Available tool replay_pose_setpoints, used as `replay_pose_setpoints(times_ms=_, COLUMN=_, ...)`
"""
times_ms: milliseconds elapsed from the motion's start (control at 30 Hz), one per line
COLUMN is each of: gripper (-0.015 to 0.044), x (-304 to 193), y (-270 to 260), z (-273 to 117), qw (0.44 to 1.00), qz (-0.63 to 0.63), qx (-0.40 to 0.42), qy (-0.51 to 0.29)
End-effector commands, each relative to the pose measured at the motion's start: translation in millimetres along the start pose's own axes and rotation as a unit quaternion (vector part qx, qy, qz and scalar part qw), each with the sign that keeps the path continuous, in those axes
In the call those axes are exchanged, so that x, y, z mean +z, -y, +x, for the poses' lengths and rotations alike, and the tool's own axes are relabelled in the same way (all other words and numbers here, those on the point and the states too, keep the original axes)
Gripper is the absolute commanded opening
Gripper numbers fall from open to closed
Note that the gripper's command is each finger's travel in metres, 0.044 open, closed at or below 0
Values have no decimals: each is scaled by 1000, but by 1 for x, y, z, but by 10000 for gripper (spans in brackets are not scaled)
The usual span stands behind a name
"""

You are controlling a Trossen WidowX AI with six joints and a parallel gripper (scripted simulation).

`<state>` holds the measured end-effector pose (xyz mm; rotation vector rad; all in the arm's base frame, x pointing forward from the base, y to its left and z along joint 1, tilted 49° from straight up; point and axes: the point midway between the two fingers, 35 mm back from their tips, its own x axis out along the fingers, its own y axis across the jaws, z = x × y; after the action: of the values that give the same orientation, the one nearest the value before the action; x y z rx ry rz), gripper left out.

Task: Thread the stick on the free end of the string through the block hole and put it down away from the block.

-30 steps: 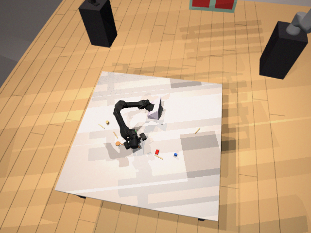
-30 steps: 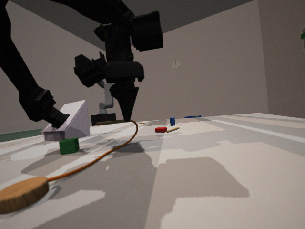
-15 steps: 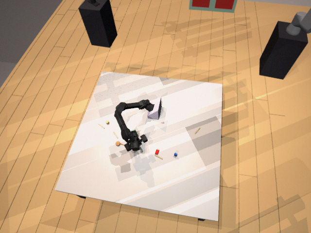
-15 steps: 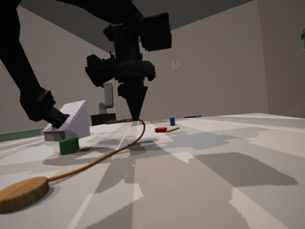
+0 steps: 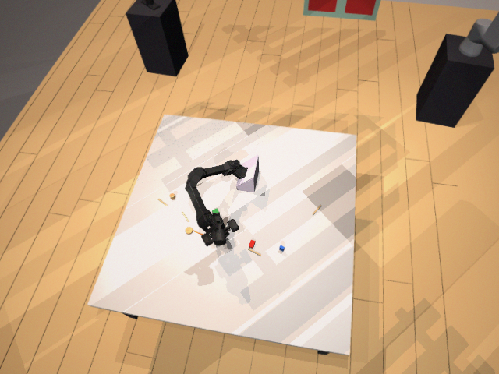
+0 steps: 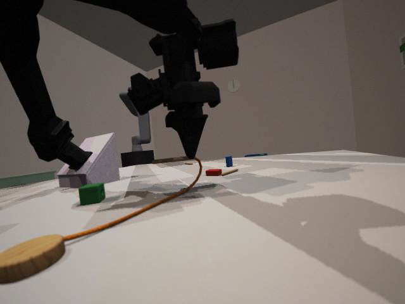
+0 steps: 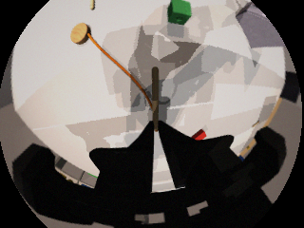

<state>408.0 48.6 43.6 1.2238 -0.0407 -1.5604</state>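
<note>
My gripper (image 6: pixel 191 157) (image 7: pixel 155 123) is shut on the thin wooden stick (image 6: pixel 168 160) (image 7: pixel 155 87) near its string end, above the table. The stick is about level and juts out from the fingertips. The orange string (image 6: pixel 147 208) (image 7: pixel 116 62) curves down from beside the fingertips to the round wooden button (image 5: pixel 189 230) (image 6: pixel 32 258) (image 7: pixel 79 33) on the table. The green block (image 5: pixel 215 210) (image 6: pixel 91 194) (image 7: pixel 180 10) stands on the table, apart from stick and string, with a small dark hole-like spot on a side face. The string's joint with the stick is unclear.
A red block (image 5: pixel 252 243) (image 6: pixel 213 172) lies beside a loose stick (image 5: pixel 254 252) (image 6: pixel 230 171). A blue piece (image 5: pixel 281 248) (image 6: pixel 228 161) stands farther off. Other loose sticks (image 5: pixel 316 209) (image 5: pixel 162 202) and a small wooden piece (image 5: pixel 172 196) lie around. The arm's base is at a lilac wedge (image 5: pixel 249 183) (image 6: pixel 106 163).
</note>
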Motion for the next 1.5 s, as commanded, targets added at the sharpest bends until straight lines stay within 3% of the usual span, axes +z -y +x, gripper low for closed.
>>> replay_pose_setpoints(times_ms=0, gripper=0, x=-7, y=1, z=1, qw=1000, qz=3, qx=-2, qy=0)
replay_pose_setpoints(times_ms=1467, gripper=0, x=-2, y=29, z=29, qw=1000, qz=3, qx=-2, qy=-1)
